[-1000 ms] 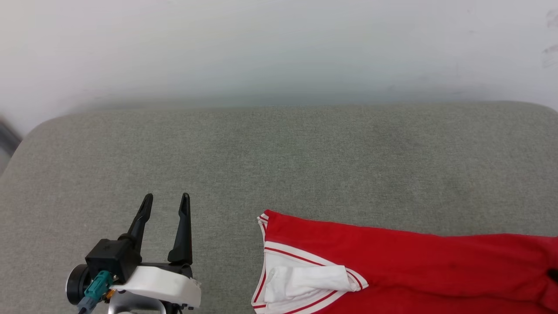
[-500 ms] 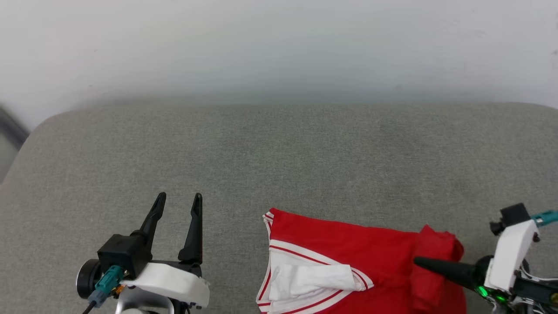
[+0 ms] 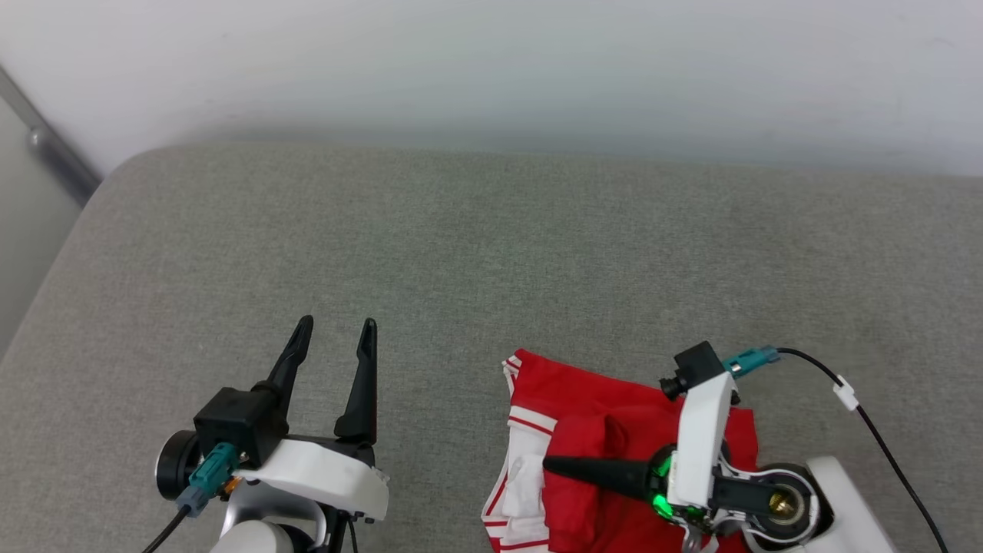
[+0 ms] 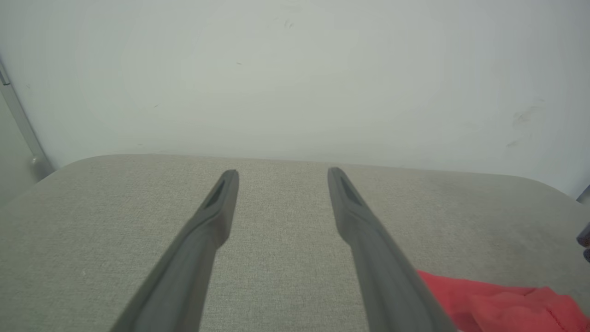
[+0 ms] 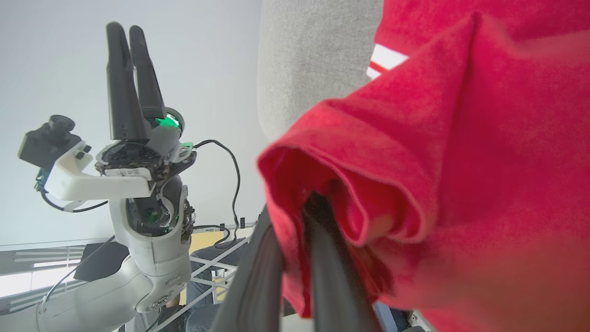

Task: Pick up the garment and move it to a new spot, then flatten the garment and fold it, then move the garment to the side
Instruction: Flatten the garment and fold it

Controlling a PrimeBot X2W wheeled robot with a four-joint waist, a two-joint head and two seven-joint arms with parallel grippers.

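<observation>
The garment (image 3: pixel 614 399), red with white striped trim, lies bunched near the front of the grey padded surface (image 3: pixel 491 253). My right gripper (image 3: pixel 553 464) points left over it, shut on a red fold that it holds doubled over the rest. In the right wrist view the fingers (image 5: pixel 322 258) vanish into that pinched fold of the garment (image 5: pixel 461 161). My left gripper (image 3: pixel 336 326) stands open and empty to the garment's left, apart from it. The left wrist view has the left gripper (image 4: pixel 282 173) spread over bare surface, with a red corner of the garment (image 4: pixel 498 304) at the lower right.
A white wall (image 3: pixel 491 69) runs behind the surface. A grey metal bar (image 3: pixel 46 146) slants at the upper left beside the surface's rounded left corner. A black cable (image 3: pixel 883 445) trails from my right wrist. The left arm's gripper (image 5: pixel 124 27) appears in the right wrist view.
My right gripper has come in from the right, dragging the garment's right part leftward over the rest. The head camera has shifted; the left gripper stays open.
</observation>
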